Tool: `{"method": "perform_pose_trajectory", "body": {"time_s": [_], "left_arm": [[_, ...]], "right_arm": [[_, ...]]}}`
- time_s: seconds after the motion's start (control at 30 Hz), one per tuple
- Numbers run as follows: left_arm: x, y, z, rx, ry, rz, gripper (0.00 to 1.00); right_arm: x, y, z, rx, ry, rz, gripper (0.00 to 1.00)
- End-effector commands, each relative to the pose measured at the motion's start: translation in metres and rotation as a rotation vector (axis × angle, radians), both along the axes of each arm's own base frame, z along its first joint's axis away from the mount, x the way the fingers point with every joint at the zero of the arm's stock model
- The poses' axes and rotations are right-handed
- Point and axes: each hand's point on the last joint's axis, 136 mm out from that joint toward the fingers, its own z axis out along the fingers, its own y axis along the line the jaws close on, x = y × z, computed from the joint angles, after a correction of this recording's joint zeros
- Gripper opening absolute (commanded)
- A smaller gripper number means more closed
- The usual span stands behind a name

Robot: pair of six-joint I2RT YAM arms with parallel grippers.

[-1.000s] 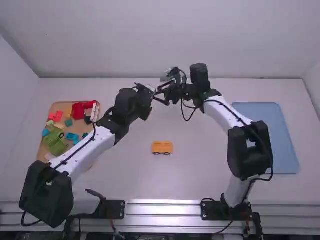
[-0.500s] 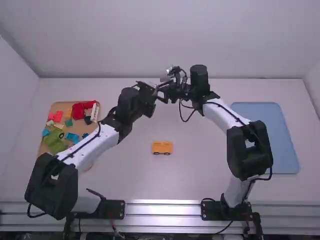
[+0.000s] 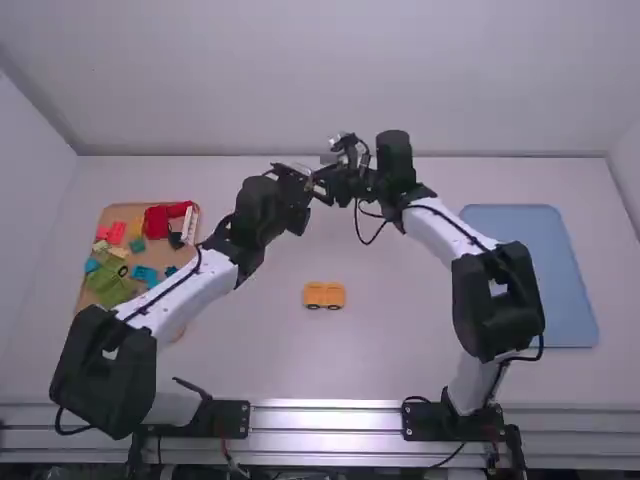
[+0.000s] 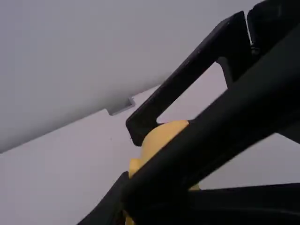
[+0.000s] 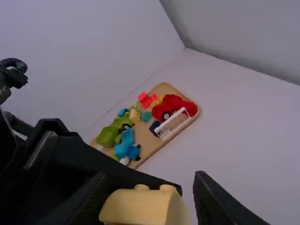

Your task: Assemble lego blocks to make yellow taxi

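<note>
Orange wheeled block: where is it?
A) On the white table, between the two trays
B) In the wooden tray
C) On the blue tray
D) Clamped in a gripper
A: the high view shows the orange wheeled block on the white table, with the wooden tray and blue tray on either side.
</note>
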Motion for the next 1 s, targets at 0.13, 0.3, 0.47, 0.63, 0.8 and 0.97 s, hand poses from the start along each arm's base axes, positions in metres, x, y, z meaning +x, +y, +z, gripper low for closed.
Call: {"method": "perform_pose_trajectory", "body": {"time_s": [0.13, 0.3, 0.47, 0.63, 0.8, 0.97], "left_arm": [[0.002, -0.007, 0.014, -0.033, -0.037, -0.019, 0.1], [0.004, -0.007, 0.018, -0.041, -0.056, -0.019, 0.17], [0.005, -0.008, 0.024, -0.05, -0.079, -0.02, 0.4], [0.003, -0.009, 0.02, -0.048, -0.063, -0.031, 0.99], [-0.011, -0.021, 0.005, -0.055, 0.021, -0.123, 0.99], [-0.041, -0.033, 0.009, -0.101, 0.076, -0.343, 0.99]], "right_arm": [[-0.005, 0.01, -0.009, -0.025, 0.008, -0.006, 0.36], [-0.003, 0.014, -0.016, -0.049, 0.0, -0.047, 0.31], [-0.001, 0.014, -0.015, -0.052, -0.014, -0.054, 0.27], [0.006, 0.008, -0.008, -0.034, -0.045, -0.069, 0.25], [0.011, -0.005, 0.003, -0.01, -0.072, -0.04, 0.24], [0.004, -0.026, 0.019, 0.028, -0.133, 0.076, 0.24]]}}
